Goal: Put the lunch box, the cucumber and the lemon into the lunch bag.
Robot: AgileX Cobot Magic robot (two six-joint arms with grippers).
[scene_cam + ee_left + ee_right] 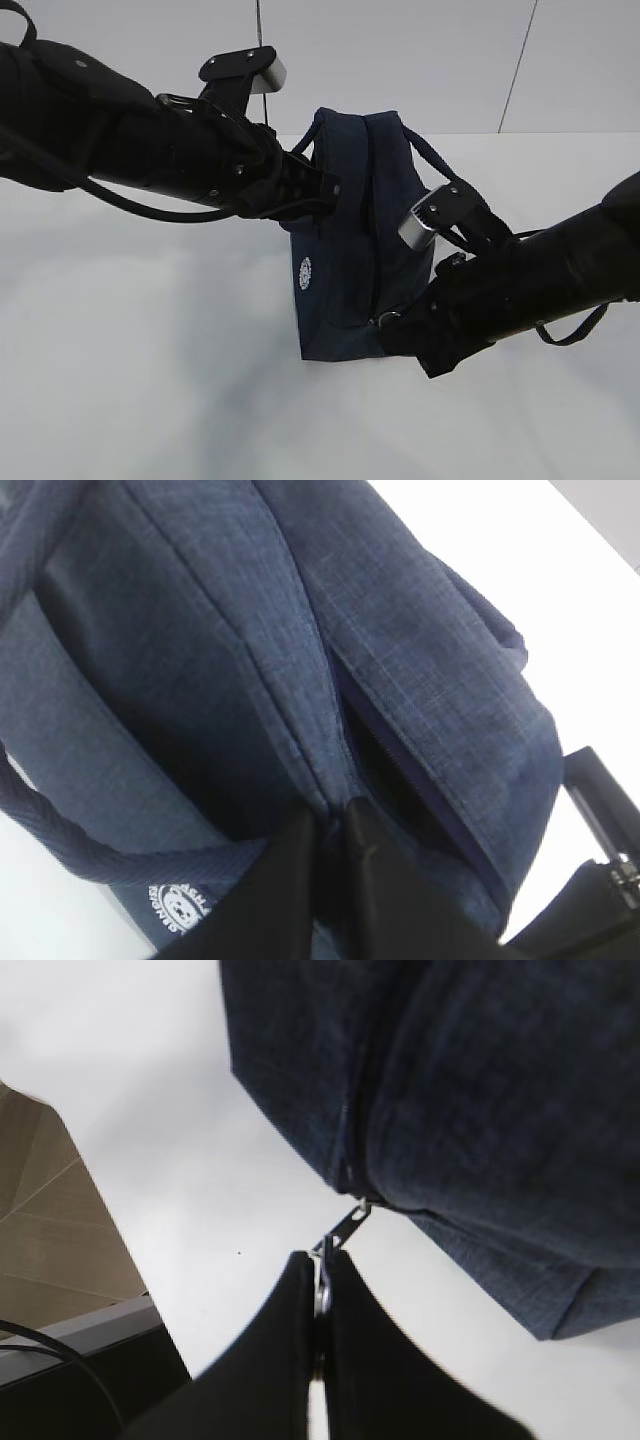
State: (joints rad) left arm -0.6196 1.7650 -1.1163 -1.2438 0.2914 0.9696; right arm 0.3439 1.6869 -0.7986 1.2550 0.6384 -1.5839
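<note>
Your left gripper (328,825) has its jaws pinched together on a fold of the boxy dark navy fabric lunch bag (350,250) beside its zipper seam. Your right gripper (318,1290) is clamped on the silver ring pull (323,1285). The bag hangs mid-frame in the exterior view above the white table (150,400).

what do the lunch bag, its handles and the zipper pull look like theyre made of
The lunch bag looks like woven navy fabric, matte, with a fine crosshatch weave showing. Its handles seem to be straps of the same woven fabric. The zipper pull, held by the right gripper, looks like thin shiny metal, silvery with bright glints.
</note>
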